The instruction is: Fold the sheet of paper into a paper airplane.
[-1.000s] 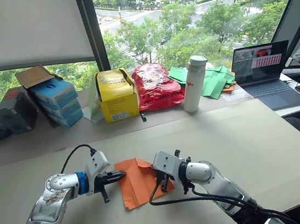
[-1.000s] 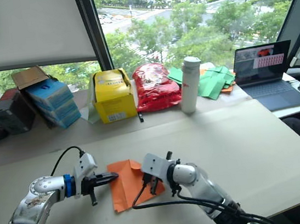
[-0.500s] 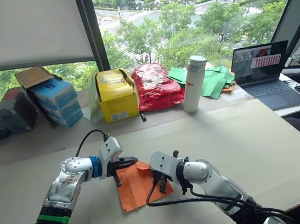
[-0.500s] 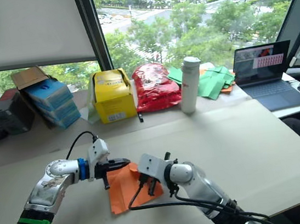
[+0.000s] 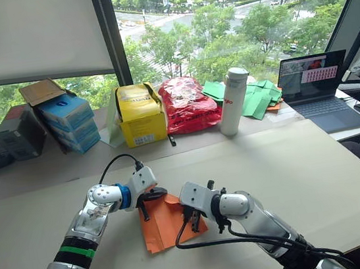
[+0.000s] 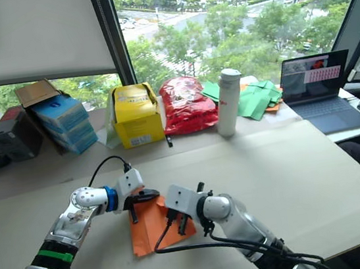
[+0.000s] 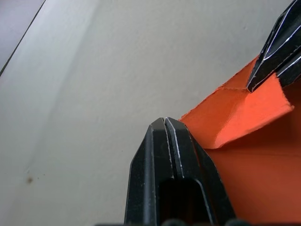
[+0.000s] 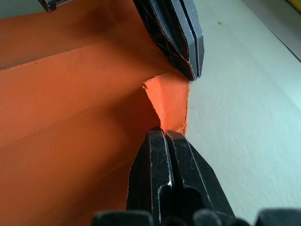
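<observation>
Lying lengthwise toward robot: sheet of paper.

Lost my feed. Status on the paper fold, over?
Left gripper shut, tip at the paper's far edge. Right gripper shut, pressing a small raised flap. Paper flat on table, partly folded. Nothing in the way.

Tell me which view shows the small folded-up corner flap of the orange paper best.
The right wrist view: the raised flap stands between both shut grippers, the right gripper at its base and the left gripper at its tip. The left wrist view shows it side-on. In the eye views the grippers mostly cover it.
</observation>
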Tool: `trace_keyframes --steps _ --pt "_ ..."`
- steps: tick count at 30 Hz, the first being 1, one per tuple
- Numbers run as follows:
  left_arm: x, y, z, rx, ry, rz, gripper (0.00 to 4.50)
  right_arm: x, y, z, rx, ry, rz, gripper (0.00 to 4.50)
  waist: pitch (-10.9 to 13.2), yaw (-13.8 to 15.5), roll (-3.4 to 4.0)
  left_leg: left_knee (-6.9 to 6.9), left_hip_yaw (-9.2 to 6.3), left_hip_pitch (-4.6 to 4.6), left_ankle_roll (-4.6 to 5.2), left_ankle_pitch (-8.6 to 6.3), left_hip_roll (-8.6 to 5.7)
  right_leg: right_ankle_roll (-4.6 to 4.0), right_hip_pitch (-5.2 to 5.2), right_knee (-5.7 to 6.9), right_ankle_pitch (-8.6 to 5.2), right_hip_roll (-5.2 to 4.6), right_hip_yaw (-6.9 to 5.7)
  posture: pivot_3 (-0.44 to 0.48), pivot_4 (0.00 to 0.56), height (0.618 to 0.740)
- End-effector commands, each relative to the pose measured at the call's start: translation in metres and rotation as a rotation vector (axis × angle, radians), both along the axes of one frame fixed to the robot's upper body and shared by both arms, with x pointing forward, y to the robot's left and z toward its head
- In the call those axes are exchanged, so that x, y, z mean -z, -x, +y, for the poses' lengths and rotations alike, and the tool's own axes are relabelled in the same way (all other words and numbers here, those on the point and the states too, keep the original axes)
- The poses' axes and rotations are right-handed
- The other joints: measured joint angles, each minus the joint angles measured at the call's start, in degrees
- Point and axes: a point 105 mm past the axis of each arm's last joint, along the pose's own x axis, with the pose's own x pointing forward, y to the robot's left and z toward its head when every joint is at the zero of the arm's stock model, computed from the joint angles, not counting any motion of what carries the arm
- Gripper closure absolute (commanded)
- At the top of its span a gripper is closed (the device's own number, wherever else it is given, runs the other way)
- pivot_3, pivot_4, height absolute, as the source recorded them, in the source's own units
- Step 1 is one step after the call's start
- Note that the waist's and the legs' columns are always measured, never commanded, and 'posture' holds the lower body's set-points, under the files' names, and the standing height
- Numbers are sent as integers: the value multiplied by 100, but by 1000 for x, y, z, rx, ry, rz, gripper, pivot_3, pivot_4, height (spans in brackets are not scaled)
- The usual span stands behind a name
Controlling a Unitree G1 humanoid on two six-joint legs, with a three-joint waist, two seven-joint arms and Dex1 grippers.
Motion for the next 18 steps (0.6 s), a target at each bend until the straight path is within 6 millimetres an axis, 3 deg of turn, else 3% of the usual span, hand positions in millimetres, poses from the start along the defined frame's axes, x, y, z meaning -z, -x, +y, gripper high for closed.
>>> trace_keyframes --steps 1,3,8,15,16,18 --pt "19 7 11 -1 -74 46 4500 -5 2 3 -18 1 -13 4477 -1 -4 -1 0 0 0 0 0 0 0 0 0 0 0 1 0 150 740" --pt "20 7 11 0 -74 46 4500 -11 0 3 -6 -30 -30 4210 -2 -2 -2 0 0 1 0 0 1 0 0 0 0 0 0 0 150 740" --pt "21 8 10 2 -70 47 4500 -36 9 9 -50 -217 103 2590 -2 -1 -2 3 0 0 1 -1 2 0 0 1 0 0 1 0 150 740" --pt "21 8 7 7 -64 44 4500 -68 2 16 -58 -382 197 2590 -3 -2 -2 8 0 2 9 -5 3 1 1 6 0 -1 1 0 150 740" --pt "21 8 7 8 -63 44 4500 -69 0 17 -51 -387 202 3112 -3 -2 -2 8 0 1 8 -5 3 1 1 6 0 -1 1 0 150 740" --pt "20 8 7 10 -62 43 4500 -62 -8 20 -19 -361 196 3733 -3 -2 -2 7 -1 2 7 -4 3 0 0 7 0 -2 0 0 150 740"
